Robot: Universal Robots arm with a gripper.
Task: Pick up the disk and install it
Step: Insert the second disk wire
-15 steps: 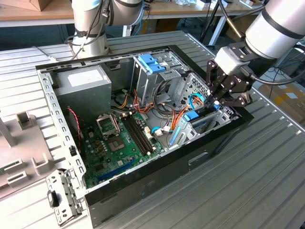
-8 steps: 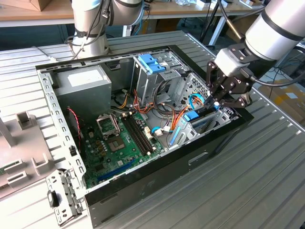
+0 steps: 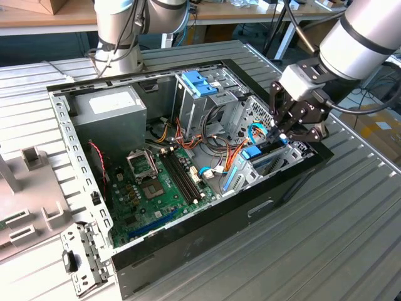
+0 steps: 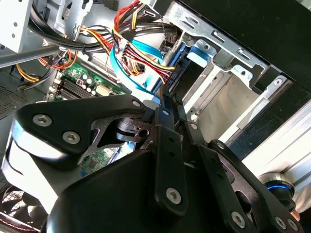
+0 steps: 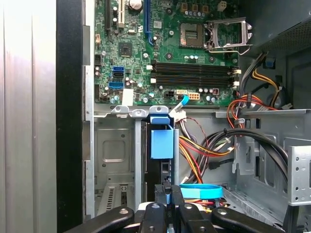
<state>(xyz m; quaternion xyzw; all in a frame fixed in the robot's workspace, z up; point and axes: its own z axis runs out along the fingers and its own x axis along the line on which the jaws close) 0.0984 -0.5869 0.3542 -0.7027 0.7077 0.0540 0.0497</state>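
The disk (image 3: 252, 152) stands on edge in the metal drive bay (image 3: 283, 157) at the exterior view's right end of the open computer case. In the first wrist view its blue carrier rail (image 5: 162, 143) and dark edge run down the bay slot. My gripper (image 3: 276, 133) hangs just above that end of the disk, fingers drawn together. In the first wrist view the gripper (image 5: 167, 190) shows a thin sliver of blue between its tips, right at the disk's near edge. The second wrist view has the gripper (image 4: 163, 104) with its tips beside the blue rail.
A green motherboard (image 3: 153, 182) fills the case floor. The grey power supply (image 3: 109, 110) sits at the back left. A blue bracket (image 3: 199, 83) tops the upper cage. Bundled wires (image 5: 209, 145) and a blue flat cable (image 5: 201, 191) crowd the space beside the bay.
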